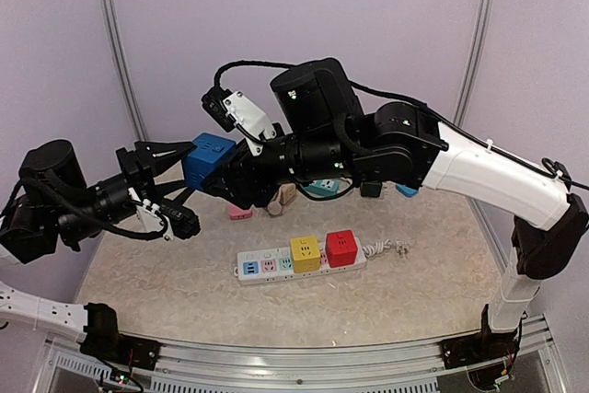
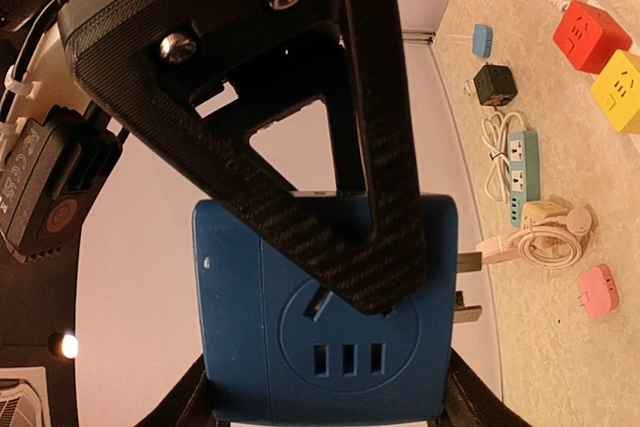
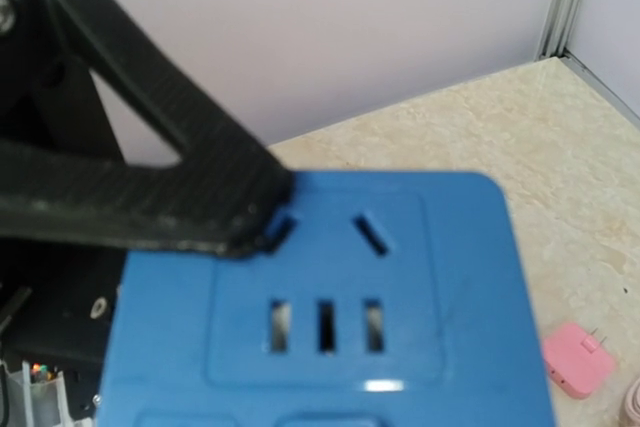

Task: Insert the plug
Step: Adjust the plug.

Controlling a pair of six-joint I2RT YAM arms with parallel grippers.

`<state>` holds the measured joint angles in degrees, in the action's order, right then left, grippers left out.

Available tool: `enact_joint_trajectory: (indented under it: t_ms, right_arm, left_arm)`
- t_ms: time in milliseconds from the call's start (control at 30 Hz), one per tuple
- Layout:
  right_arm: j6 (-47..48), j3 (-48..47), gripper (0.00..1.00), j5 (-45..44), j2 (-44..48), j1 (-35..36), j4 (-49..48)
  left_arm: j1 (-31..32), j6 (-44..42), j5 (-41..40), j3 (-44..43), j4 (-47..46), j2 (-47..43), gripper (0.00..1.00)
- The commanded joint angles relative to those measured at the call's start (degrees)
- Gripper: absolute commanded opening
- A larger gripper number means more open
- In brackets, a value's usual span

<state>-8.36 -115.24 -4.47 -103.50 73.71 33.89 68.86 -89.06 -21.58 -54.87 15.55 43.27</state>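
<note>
Carbon-weave fingers, rounded blue cube plug

1. We are in a robot lab test cell: a left arm and a right arm are bolted to a metal rail at the table edge.
2. We see plain lilac panels in metal posts closing it in.
3. On the beige tabletop we see only test pieces, such as a power strip and a pink plug.
</note>
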Motion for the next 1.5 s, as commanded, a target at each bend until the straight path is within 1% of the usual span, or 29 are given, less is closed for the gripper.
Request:
enact_joint_trajectory:
  t_ms: [0, 33, 67, 100, 133, 167, 200, 233, 333, 433, 500, 533, 633, 700, 800, 900, 1033, 1133, 1367, 1400, 1467]
  right_arm:
    - [3.11, 2.35, 0.0, -0.3, 1.9, -1.18, -2.63]
    - [3.89, 3.02, 0.0, 0.11, 2.24, -1.39, -2.99]
    - [4.81, 3.95, 0.0, 0.52, 2.74, -1.59, -3.41]
    - [5.92, 4.87, 0.0, 1.54, 3.27, -1.93, -3.85]
    - [7.38, 6.08, 0.0, 2.89, 4.26, -2.44, -4.4]
    - [8.6, 7.56, 0.0, 4.11, 5.18, -2.79, -4.96]
    - [10.37, 9.01, 0.0, 5.96, 6.18, -3.11, -5.72]
    - [11.76, 10.56, 0.0, 8.11, 7.12, -3.4, -6.44]
    - [16.67, 15.0, 0.0, 14.25, 10.11, -3.57, -8.56]
    - [22.8, 20.33, 0.0, 20.9, 13.21, -3.54, -11.74]
    - [27.1, 23.46, 0.0, 25.4, 15.28, -3.57, -14.83]
    - [28.98, 24.94, 0.0, 27.09, 16.25, -3.56, -16.7]
    - [32.97, 27.5, 0.0, 29.88, 17.88, -3.65, -21.75]
    - [34.78, 27.54, 0.0, 30.58, 17.75, -3.65, -23.41]
    - [35.27, 25.86, 0.0, 30.5, 16.42, -3.63, -23.94]
    - [35.04, 25.11, 0.0, 29.98, 15.56, -3.61, -24.39]
    - [34.02, 25.32, 0.0, 29.25, 15.6, -3.66, -25.56]
    - [33.85, 25.63, 0.0, 29.09, 15.79, -3.65, -26.3]
    - [33.67, 24.88, 0.0, 28.73, 15.23, -3.66, -25.71]
    - [33.67, 24.8, 0.0, 28.63, 15.11, -3.65, -25.65]
    - [33.52, 24.55, 0.0, 28.51, 14.79, -3.63, -25.62]
  left_arm:
    - [0.13, 2.65, 2.87, -1.21, 0.95, -0.39, 0.0]
    - [0.13, 3.09, 3.13, -1.25, 1.49, -0.52, 0.0]
    - [0.13, 3.75, 3.39, -1.35, 2.11, -0.68, 0.1]
    - [0.13, 4.77, 3.93, -1.79, 3.16, -0.89, 0.38]
    - [0.13, 6.21, 4.54, -2.37, 4.54, -1.11, 0.7]
    - [0.13, 7.72, 5.07, -3.0, 6.32, -1.22, 0.88]
    - [0.13, 9.86, 5.59, -3.76, 8.11, -1.45, 0.97]
    - [0.09, 12.37, 6.24, -4.51, 9.92, -1.54, 0.99]
    - [0.05, 20.48, 8.62, -7.13, 16.39, -1.43, 0.99]
    - [-0.44, 34.4, 12.32, -9.58, 20.54, -0.77, 0.99]
    - [-1.3, 44.09, 16.16, -11.55, 22.5, 0.18, 0.99]
    - [-1.51, 47.58, 18.2, -12.53, 23.38, 0.95, 0.99]
    - [-1.27, 54.05, 22.98, -14.06, 23.63, 2.38, 0.99]
    - [-0.83, 55.18, 22.94, -14.44, 22.14, 3.53, 0.99]
    - [0.76, 54.22, 22.46, -14.87, 21.07, 4.92, 0.99]
    - [4.19, 52.14, 19.54, -14.86, 19.57, 6.02, 0.99]
    - [5.42, 52.37, 17.52, -14.75, 17.68, 6.48, 0.98]
    - [5.75, 52.55, 16.12, -13.99, 16.46, 6.56, 0.89]
    - [6.45, 52.1, 13.53, -14.2, 13.73, 6.7, 0.58]
    - [6.53, 52.02, 13.39, -14.21, 13.7, 6.74, 0.53]
    - [6.63, 51.74, 12.93, -13.89, 13.21, 6.78, 0.38]
